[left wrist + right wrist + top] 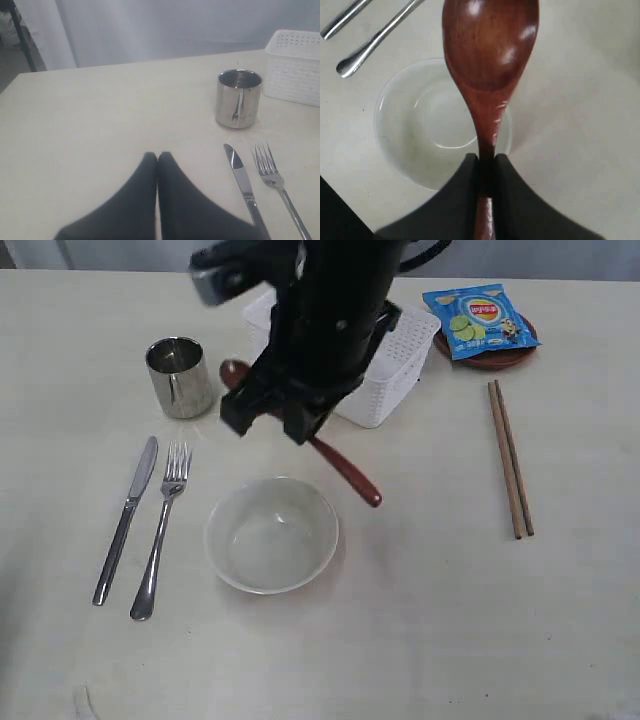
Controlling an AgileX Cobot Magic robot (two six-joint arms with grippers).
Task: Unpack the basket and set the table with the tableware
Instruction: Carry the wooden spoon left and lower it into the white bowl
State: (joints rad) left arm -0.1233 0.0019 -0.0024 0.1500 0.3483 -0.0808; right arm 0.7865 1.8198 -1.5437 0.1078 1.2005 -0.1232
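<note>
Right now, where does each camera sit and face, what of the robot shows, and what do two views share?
Exterior: above, looking down on table, basket, bowl; right gripper shows.
Left wrist: low, facing across to cup, fork; shut left gripper shows.
Right wrist: above bowl, looking down; right gripper holds spoon.
Shared: cup, exterior and left wrist.

We find the knife (127,518) and fork (162,530) side by side left of the bowl (271,535), the cup (180,375) behind them. The basket (398,368) stands behind the bowl, the spoon (348,473) slanting between. The chopsticks (511,460) lie far right; behind them, the snack packet (480,320) rests on the plate (495,362).
</note>
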